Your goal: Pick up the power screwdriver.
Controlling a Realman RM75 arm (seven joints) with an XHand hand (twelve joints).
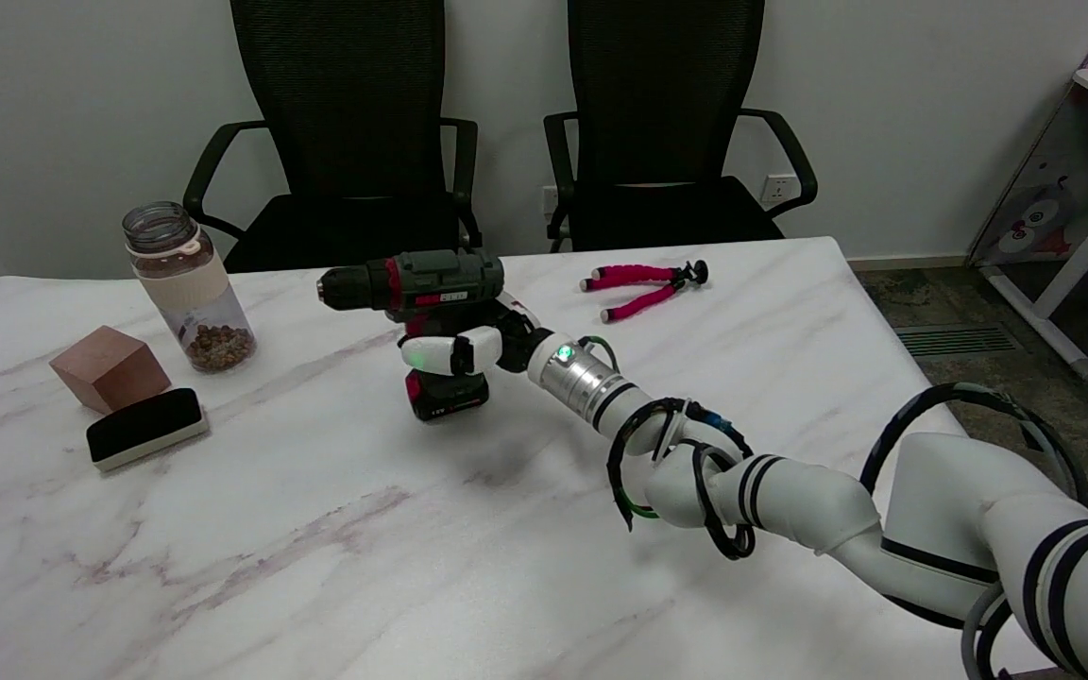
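Observation:
The power screwdriver (pixel 426 283) stands upright near the middle of the marble table (pixel 317 529), dark green and black with red trim, chuck pointing left, its red-and-black battery base (pixel 447 395) at the bottom. My right hand (pixel 473 348) reaches in from the lower right and wraps around the grip between body and battery. One white finger crosses the front of the handle. Whether the base still touches the table I cannot tell.
A bottle (pixel 187 288) with brown contents stands at the left, with a wooden cube (pixel 110 368) and a black-and-white eraser (pixel 146 428) beside it. A pink flexible tripod (pixel 643 283) lies at the far right of the table. Two black chairs (pixel 355 142) stand behind.

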